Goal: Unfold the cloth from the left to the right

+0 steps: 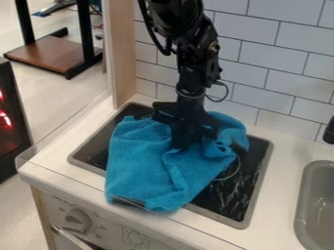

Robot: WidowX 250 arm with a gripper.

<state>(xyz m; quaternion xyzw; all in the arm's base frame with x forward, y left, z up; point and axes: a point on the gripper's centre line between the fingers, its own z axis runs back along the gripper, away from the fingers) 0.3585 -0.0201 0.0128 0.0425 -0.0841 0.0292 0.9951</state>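
Oven knob (78, 222) foremost, your gripper (187, 141) sits down in the blue cloth (140, 158), open or closed impossible to tell. Pinch only the top layer, then draw it low and rightward.

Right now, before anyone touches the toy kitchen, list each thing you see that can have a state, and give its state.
Blue cloth: rumpled, partly folded over, front end reaching the counter's front edge.
Tool: pointing down, low among the cloth's folds.
Stovetop: partly covered by the cloth.
Control knob: attached to the front panel; setting unreadable.
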